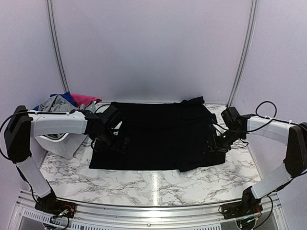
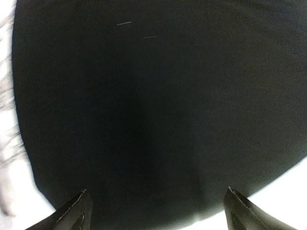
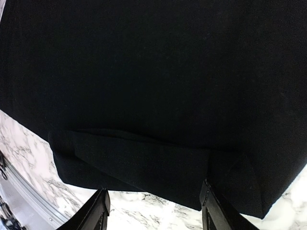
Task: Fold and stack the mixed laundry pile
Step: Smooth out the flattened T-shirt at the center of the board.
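Observation:
A black garment [image 1: 158, 136] lies spread flat on the marble table, its far right corner rumpled. The left gripper [image 1: 118, 142] hovers over its left edge, open wide. In the left wrist view that gripper [image 2: 156, 211] has mostly black cloth [image 2: 153, 105] under and ahead of it. The right gripper [image 1: 214, 142] is at the garment's right edge. In the right wrist view this gripper [image 3: 153, 211] is open with bare marble between its fingers [image 3: 96, 213]. A folded-over hem [image 3: 144, 163] lies just ahead, its edge below the right finger. Grey [image 1: 55, 103], blue [image 1: 68, 97] and pink [image 1: 86, 99] garments sit in the basket.
A white plastic basket [image 1: 64, 143] stands at the table's left edge, right beside the left arm. Marble tabletop [image 1: 158, 184] runs along the front of the black garment. Pale walls close in the back and both sides.

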Available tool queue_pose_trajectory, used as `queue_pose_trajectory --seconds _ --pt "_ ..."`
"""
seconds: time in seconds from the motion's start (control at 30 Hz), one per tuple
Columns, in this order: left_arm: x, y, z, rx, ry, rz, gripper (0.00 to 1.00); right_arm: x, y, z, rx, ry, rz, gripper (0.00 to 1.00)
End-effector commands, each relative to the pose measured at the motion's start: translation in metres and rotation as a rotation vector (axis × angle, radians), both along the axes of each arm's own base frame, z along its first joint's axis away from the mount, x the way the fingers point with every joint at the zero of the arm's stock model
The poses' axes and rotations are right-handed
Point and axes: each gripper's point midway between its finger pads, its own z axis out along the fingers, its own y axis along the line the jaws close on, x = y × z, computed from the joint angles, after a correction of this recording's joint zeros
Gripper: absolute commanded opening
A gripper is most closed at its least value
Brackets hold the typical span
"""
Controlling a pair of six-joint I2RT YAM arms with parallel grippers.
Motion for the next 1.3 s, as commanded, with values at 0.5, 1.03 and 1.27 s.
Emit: queue_pose_trajectory --seconds 0.5,1.03,1.27 --pt "-0.038 -0.288 0.007 -0.676 0.194 -0.371 0.85 0.022 0.038 -0.011 0.106 0.016 0.192 0.59" --pt "-0.044 -0.304 -0.025 -0.698 0.265 -0.355 0.44 0.007 0.055 -0.017 0.173 0.078 0.230 0.43" --pt "-0.047 -0.313 -0.007 -0.743 0.222 -0.420 0.19 -0.001 0.053 -0.012 0.171 0.086 0.230 0.10"
